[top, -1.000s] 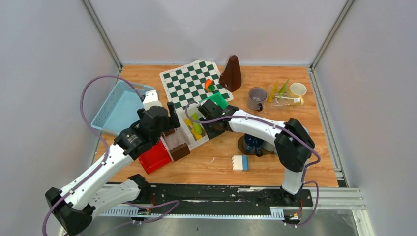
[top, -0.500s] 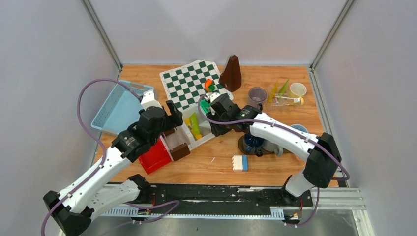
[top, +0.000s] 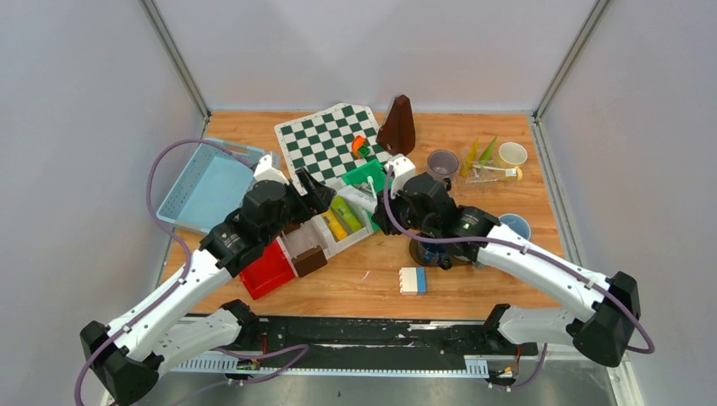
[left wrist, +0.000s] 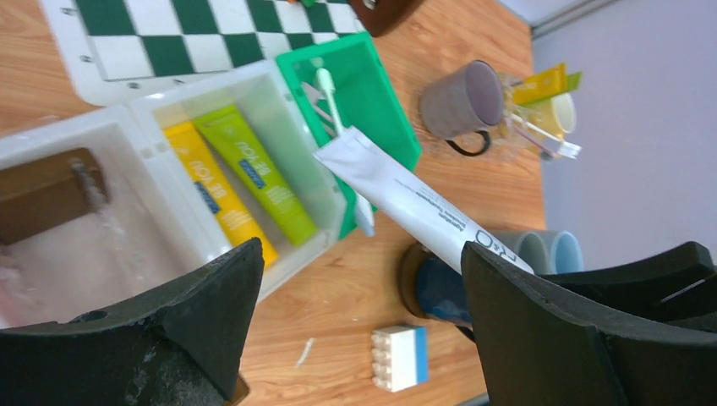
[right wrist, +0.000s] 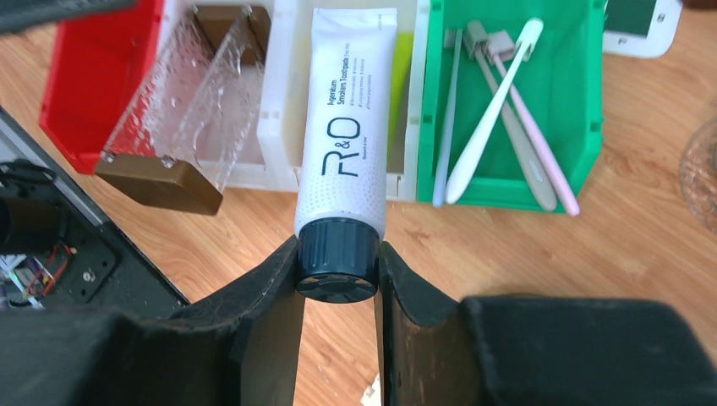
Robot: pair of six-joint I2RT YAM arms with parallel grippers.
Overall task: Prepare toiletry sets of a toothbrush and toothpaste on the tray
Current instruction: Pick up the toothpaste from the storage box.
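Two arms (top: pixel 524 262) lean toward the bins (left wrist: pixel 380 93). Your right gripper (right wrist: pixel 336 271) pinches a white tube (right wrist: pixel 345 135) by its cap (right wrist: pixel 336 254); your left gripper (left wrist: pixel 359 262) hovers, jaws spread wide.

The chessboard (top: pixel 325 139) lies at the back of the worktop (top: pixel 245 127), with a basket (top: pixel 199 182) to its left. Before the board, two tubes (left wrist: pixel 254 173) lie side by side in one bin (left wrist: pixel 211 80), and toothbrushes (right wrist: pixel 490 110) lie in the bin beside it (right wrist: pixel 427 101). A third tube (right wrist: pixel 347 127) hangs over both. Mugs (top: pixel 442 165) stand to the right, and a block (top: pixel 413 280) lies in front.
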